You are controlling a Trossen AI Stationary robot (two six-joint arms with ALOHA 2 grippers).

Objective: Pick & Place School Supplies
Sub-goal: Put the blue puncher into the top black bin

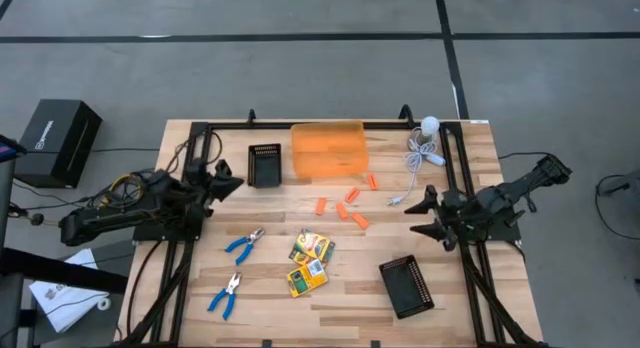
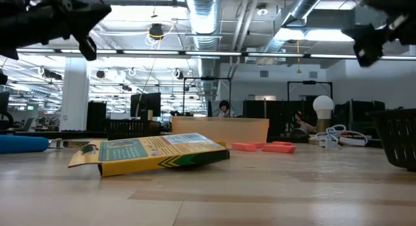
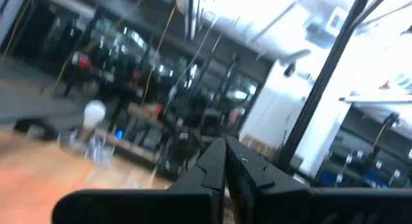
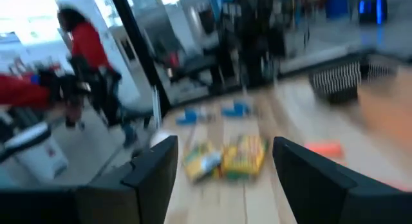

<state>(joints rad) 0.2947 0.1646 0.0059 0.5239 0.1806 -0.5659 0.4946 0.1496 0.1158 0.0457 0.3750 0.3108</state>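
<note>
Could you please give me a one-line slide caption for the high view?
Both arms move at the table's sides, left gripper shut, right gripper open, around crayon boxes, orange sticks and blue-handled pliers.

No legible text is found. Print is seen on the crayon box (image 2: 153, 153) and a white mark on the black case (image 1: 55, 140), both unreadable.

Crayon boxes (image 1: 311, 249): two, side by side
Orange sticks (image 1: 347, 214): five, scattered
Blue-handled pliers (image 1: 243, 245): two
Black ridged trays (image 1: 265, 165): two
Orange container (image 1: 328, 151): one
White cable with bulb (image 1: 420, 153): one
</note>
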